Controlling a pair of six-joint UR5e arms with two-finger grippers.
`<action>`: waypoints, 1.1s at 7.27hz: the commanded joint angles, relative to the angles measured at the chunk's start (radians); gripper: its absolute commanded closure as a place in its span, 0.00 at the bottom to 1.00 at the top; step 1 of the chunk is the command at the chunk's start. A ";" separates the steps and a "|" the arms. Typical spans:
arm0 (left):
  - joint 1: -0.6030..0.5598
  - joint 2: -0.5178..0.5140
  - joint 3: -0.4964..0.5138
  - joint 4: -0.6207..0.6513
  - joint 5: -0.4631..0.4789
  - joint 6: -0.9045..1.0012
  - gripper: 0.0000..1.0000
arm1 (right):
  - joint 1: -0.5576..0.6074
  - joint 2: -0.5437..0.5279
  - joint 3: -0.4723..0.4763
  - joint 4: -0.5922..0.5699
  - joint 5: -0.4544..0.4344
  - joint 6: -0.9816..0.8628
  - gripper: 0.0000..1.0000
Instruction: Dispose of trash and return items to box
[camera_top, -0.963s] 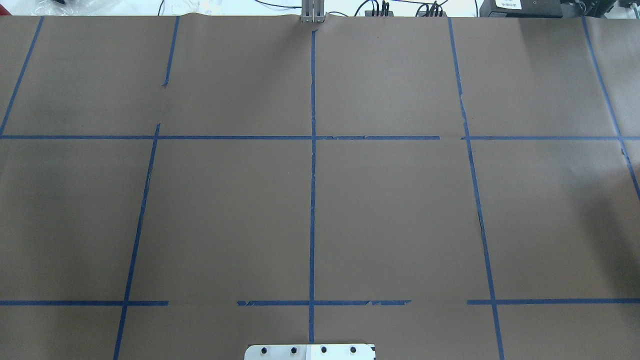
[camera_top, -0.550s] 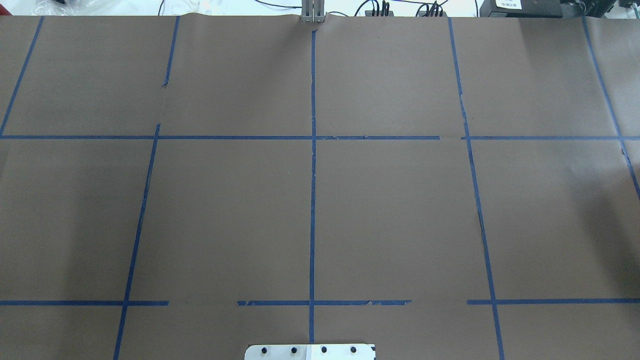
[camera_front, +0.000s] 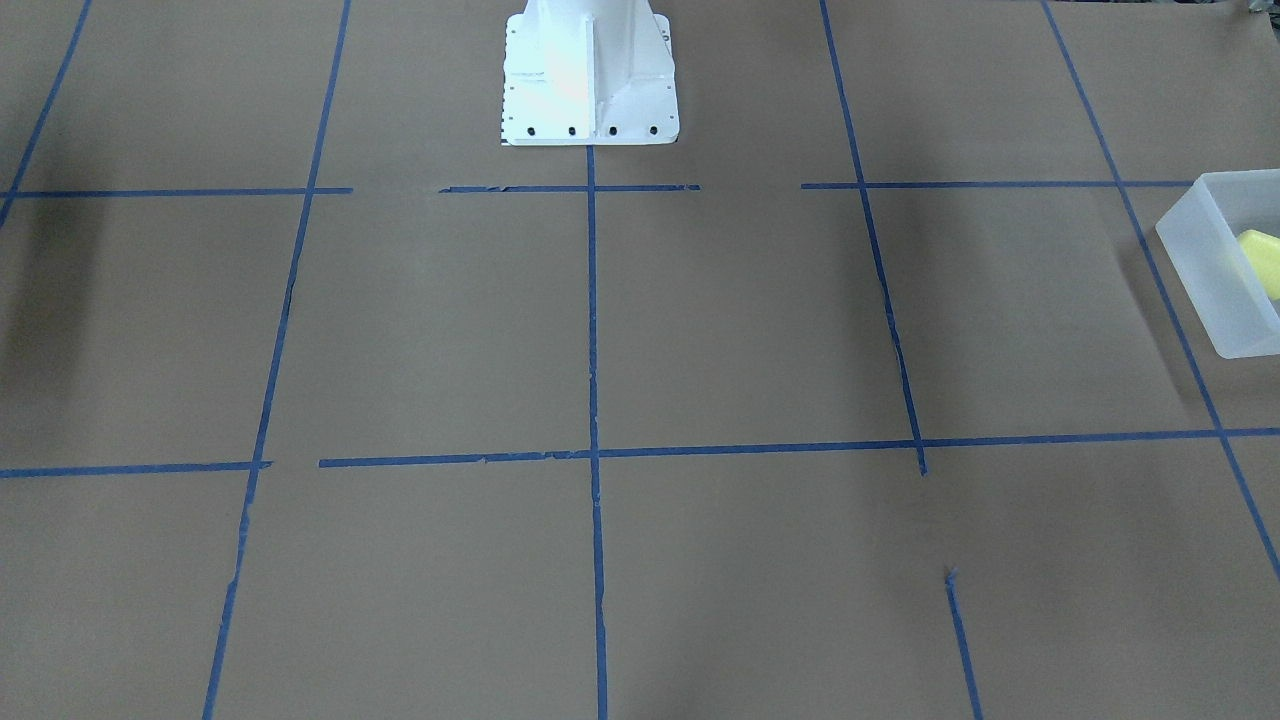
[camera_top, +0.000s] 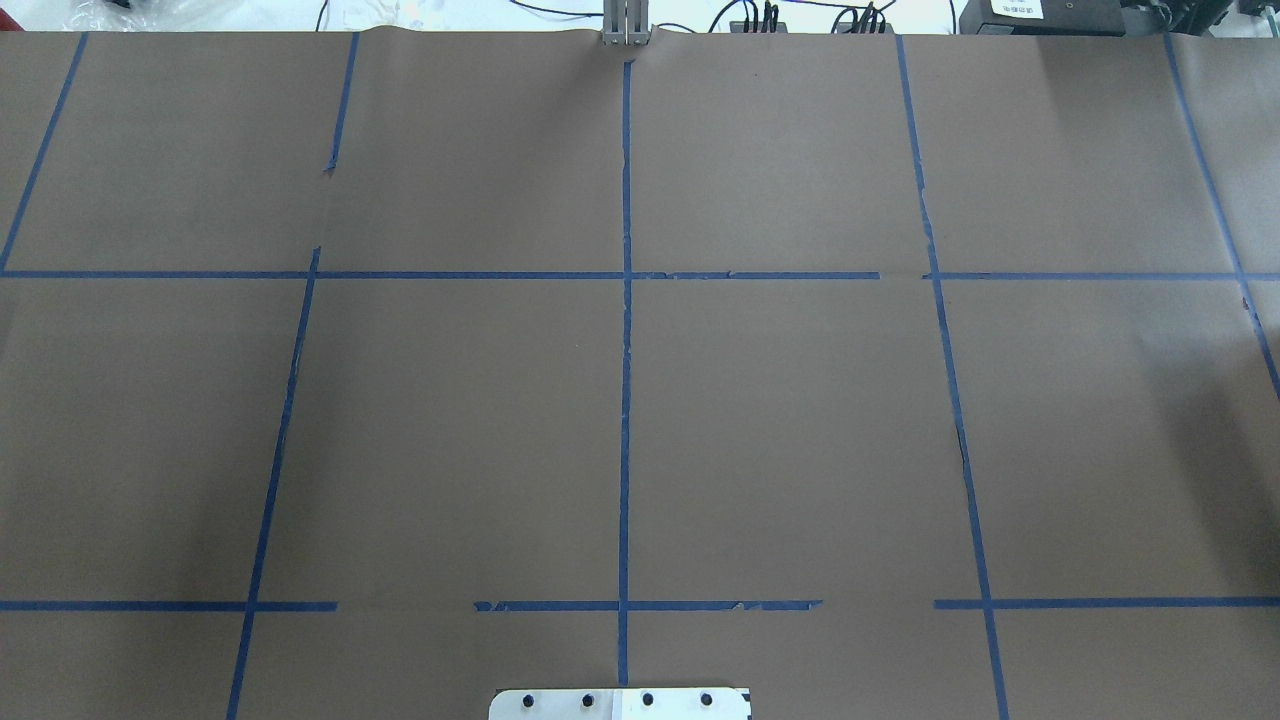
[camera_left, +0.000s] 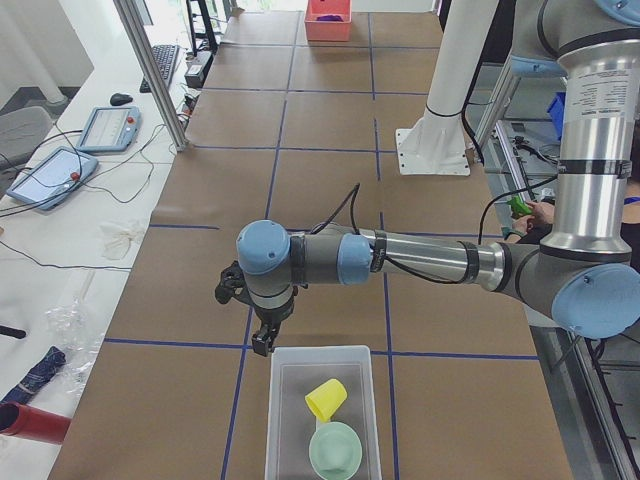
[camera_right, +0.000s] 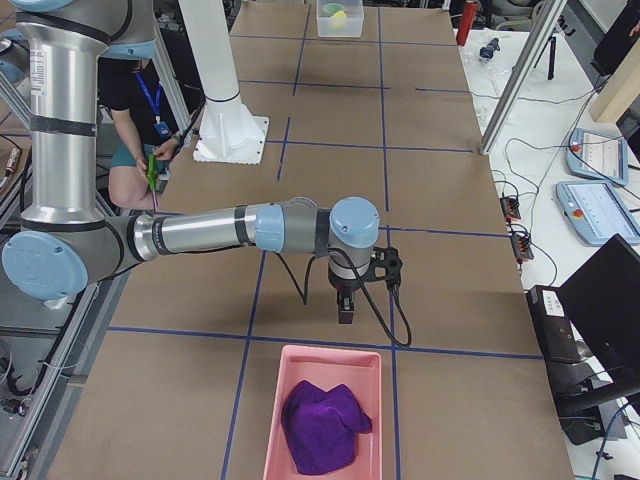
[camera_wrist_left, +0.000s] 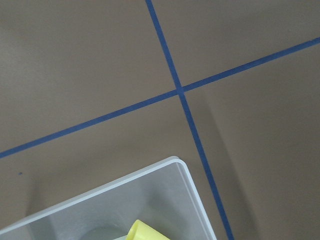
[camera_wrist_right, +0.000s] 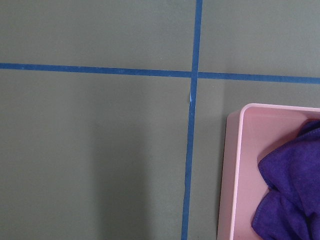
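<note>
The translucent white box (camera_left: 278, 400) stands at the table's left end. It holds the yellow cup (camera_left: 326, 399), lying tilted, and the mint-green bowl (camera_left: 335, 452). The box (camera_front: 1215, 280) and cup (camera_front: 1262, 255) also show at the right edge of the front-facing view. The left wrist view shows the box corner (camera_wrist_left: 125, 179) and the cup's rim (camera_wrist_left: 142, 231). My left gripper (camera_left: 262, 340) hangs just beyond the box's end wall, and I cannot tell its state. My right gripper (camera_right: 345, 312) hangs above the table near a pink tub, and I cannot tell its state.
A pink tub (camera_right: 320, 360) with a purple cloth (camera_right: 322, 425) stands at the table's right end; it also shows in the right wrist view (camera_wrist_right: 232, 165). The robot's white base (camera_front: 590, 90) stands mid-table. A person (camera_right: 140, 110) sits beside the base.
</note>
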 joint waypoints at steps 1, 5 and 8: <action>0.005 0.073 0.000 -0.190 -0.012 0.007 0.00 | 0.000 -0.017 0.005 0.008 -0.005 0.000 0.00; 0.005 0.075 0.043 -0.164 -0.011 -0.019 0.00 | 0.000 -0.019 0.002 0.010 0.001 0.002 0.00; 0.005 0.060 0.031 -0.136 -0.008 -0.140 0.00 | 0.000 -0.019 0.004 0.010 0.004 0.002 0.00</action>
